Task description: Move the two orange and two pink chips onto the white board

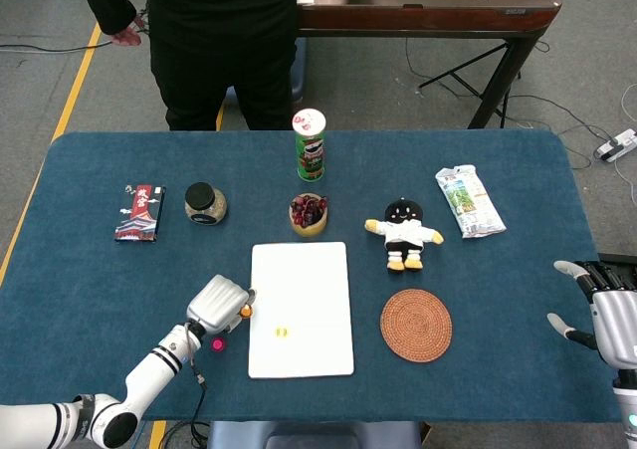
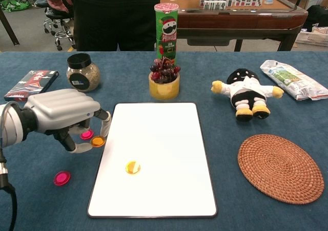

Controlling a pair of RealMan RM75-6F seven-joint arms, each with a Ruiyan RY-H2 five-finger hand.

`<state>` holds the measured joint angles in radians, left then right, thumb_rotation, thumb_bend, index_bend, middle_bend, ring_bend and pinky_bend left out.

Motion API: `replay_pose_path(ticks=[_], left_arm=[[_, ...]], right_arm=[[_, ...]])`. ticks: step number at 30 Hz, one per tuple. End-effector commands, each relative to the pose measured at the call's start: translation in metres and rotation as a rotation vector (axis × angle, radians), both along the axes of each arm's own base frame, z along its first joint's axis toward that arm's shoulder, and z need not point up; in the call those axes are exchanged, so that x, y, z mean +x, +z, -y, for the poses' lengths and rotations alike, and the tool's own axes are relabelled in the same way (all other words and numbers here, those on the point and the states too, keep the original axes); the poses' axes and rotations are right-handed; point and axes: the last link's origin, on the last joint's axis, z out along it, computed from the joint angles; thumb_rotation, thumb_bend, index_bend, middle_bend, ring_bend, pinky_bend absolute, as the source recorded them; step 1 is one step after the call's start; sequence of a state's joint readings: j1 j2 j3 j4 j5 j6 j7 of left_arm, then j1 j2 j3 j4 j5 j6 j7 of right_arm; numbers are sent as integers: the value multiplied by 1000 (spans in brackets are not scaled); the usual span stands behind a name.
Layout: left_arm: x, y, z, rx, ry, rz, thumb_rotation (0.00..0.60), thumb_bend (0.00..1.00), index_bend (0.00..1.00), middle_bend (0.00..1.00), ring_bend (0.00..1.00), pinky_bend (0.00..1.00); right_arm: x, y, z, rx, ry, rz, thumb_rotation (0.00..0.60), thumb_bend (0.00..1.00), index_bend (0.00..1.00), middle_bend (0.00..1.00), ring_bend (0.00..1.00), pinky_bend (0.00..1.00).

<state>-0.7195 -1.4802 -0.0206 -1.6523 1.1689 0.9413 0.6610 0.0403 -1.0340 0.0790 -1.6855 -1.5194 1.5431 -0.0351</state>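
1. The right hand (image 1: 609, 310) sits at the bench's (image 2: 31, 200) near right corner, fingers (image 1: 569, 268) spread and holding nothing, well apart from everything else.
2. One pink chip (image 2: 61, 177) lies on the bench nearer than the left hand's fingers and clear of them.
3. One orange chip (image 2: 132, 167) lies on the white board (image 2: 169, 139), to the right of those fingers and a little nearer.
4. The left hand (image 2: 61, 110) hovers just beside the board's left edge, and its fingers (image 2: 77, 148) pinch a second orange chip (image 2: 97, 141) at their tips, just short of the board's edge.
5. A second pink chip (image 2: 86, 134) lies under the curled fingers, just beside the pinched chip; I cannot tell whether the fingers touch it.
6. A round woven mat (image 2: 281, 168) lies far right of the left fingers, beyond the board.
7. Past the fingers stand a black-lidded jar (image 2: 82, 72) and, to its left, a flat dark box (image 2: 32, 85).
8. Past the board's far edge sits a yellow cup of dark fruit (image 2: 164, 80), with a green crisp tube (image 2: 166, 31) behind it.
9. To the far right lie a plush doll (image 2: 244, 93) and a sealed snack packet (image 2: 292, 79).
10. A person in black (image 1: 214, 41) stands behind the bench.
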Motion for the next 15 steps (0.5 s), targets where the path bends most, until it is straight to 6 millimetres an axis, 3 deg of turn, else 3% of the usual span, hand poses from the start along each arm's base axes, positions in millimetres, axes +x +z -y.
replay_pose_path(ticks=[1, 15], left_arm=[[7, -3, 0, -6, -11, 5, 600, 377, 568, 1000, 976, 1000], [11, -10, 13, -60, 10, 4, 600, 376, 569, 1000, 975, 1000]], right_arm=[[0, 0, 0, 0, 0, 0, 600, 17, 277, 315, 231, 374], [0, 2, -1, -5, 5, 6, 600, 17, 277, 315, 231, 374]])
